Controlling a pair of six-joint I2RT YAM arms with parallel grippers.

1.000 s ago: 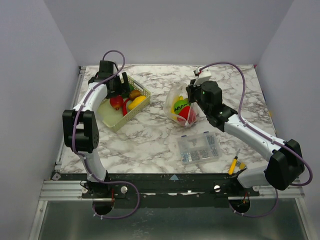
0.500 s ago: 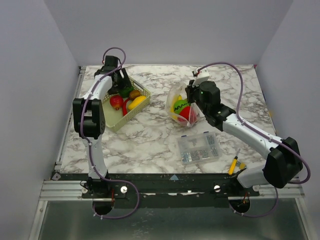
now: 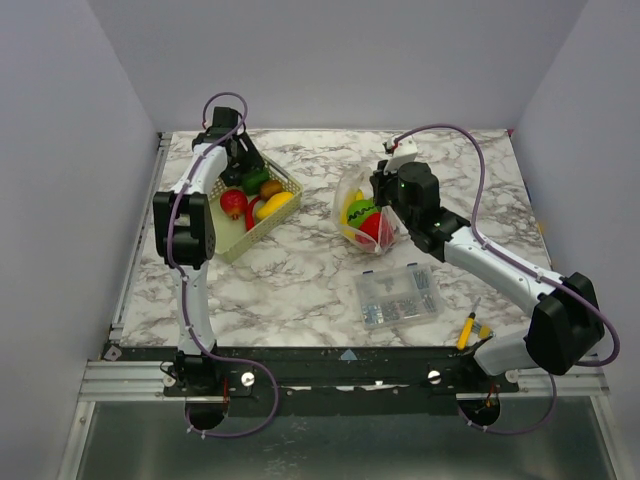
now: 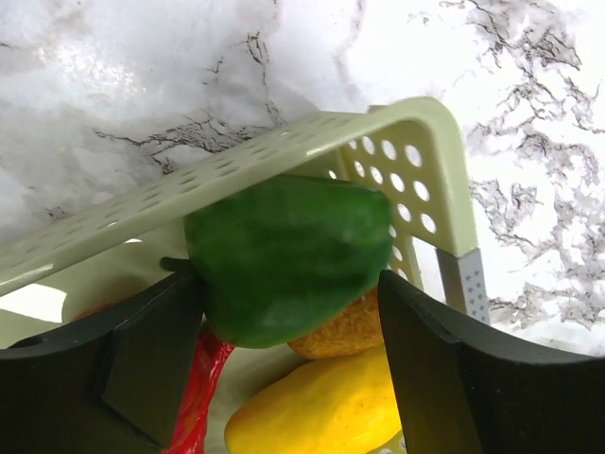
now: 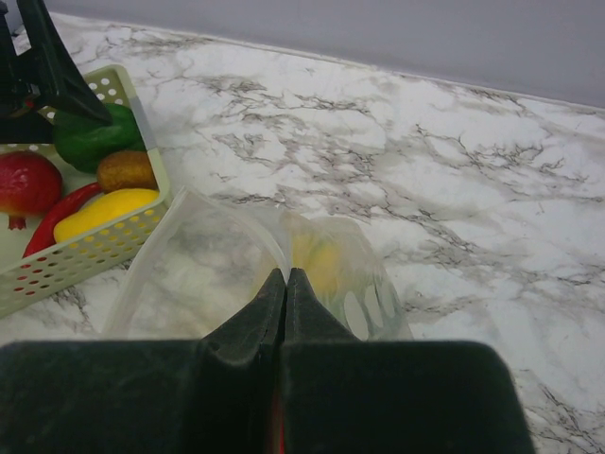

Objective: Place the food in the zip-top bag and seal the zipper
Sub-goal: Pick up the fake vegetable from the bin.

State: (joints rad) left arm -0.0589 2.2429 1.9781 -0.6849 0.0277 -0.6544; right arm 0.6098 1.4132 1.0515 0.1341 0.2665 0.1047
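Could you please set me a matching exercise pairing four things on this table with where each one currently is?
Things
1. glossy green toy pepper
2. soft clear white-dotted zip-top bag
3. rigid clear compartment box of metal parts
4. yellow-handled tool

Places
A. pinched in the shut right gripper
B. at the near right edge of the marble table
C. inside the pale lattice basket, between the fingers of the left gripper
D. on the table, between bag and tool

Pairs: 1-C, 2-A, 3-D, 4-B
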